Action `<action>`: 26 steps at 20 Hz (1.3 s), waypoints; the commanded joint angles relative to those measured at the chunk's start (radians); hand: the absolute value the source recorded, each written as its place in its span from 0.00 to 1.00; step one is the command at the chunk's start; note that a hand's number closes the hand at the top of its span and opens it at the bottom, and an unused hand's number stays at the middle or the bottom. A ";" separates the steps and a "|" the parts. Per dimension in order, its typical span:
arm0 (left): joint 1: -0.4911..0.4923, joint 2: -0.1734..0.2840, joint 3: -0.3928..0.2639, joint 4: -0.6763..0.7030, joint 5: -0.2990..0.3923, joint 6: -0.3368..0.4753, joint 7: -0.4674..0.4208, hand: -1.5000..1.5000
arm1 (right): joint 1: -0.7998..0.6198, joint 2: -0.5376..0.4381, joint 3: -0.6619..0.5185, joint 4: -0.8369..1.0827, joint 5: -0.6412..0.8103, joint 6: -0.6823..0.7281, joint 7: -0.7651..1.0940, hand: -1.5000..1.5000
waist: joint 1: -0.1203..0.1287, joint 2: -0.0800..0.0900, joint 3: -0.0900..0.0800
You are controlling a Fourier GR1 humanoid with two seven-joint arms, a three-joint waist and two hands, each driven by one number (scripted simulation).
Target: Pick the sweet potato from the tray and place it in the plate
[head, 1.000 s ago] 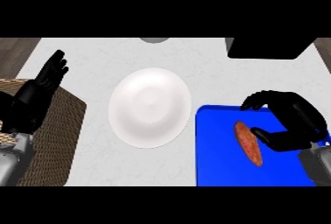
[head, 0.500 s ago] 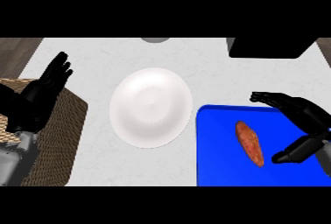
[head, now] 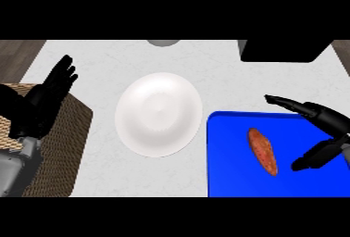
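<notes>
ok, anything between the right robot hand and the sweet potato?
No. In the head view only bare blue tray separates the open right robot hand from the sweet potato; they don't touch.

The pale, lightly marbled tabletop (head: 103, 60) carries a white plate (head: 159, 114) well to the left of the right hand (head: 327, 121) and just right of the left hand (head: 42, 99). A blue tray (head: 226, 180) lies beneath and beside the right hand, its left edge near the plate. A woven basket (head: 61, 152) sits below the left hand. A black box (head: 284, 50) stands beyond the right hand, and a grey round object (head: 163, 42) shows at the far edge.
</notes>
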 commanded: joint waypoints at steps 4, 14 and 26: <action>0.051 -0.085 -0.052 0.087 -0.011 0.036 -0.021 0.50 | -0.066 -0.061 0.127 0.069 0.153 0.076 -0.165 0.00 | -0.002 0.020 -0.038; 0.073 -0.052 -0.041 0.089 0.028 0.012 -0.055 0.50 | -0.143 -0.040 0.268 0.160 0.355 -0.129 -0.202 0.00 | -0.003 0.011 -0.040; 0.061 -0.059 -0.058 0.149 0.026 0.039 -0.078 0.50 | -0.215 0.049 0.392 0.205 0.468 -0.167 -0.130 0.00 | -0.034 0.007 -0.042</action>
